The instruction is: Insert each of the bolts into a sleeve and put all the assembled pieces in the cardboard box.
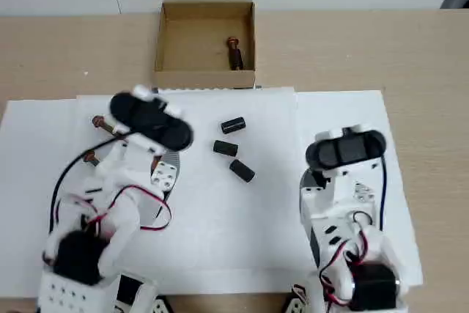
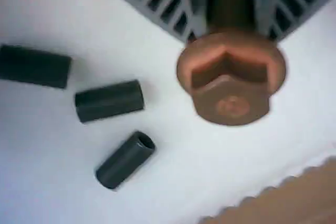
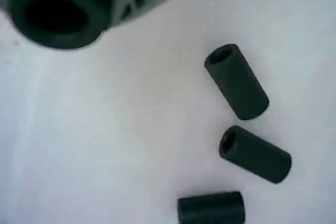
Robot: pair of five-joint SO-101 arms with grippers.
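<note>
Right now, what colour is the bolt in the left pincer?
Coppery brown; the bolt shows best in the left wrist view.

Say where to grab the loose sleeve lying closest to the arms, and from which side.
Grip the sleeve across its middle, coming down from above. It lies flat and slanted on the white paper, apart from the neighbouring sleeve, so there is likely room to close on its curved sides, square to its long axis.
</note>
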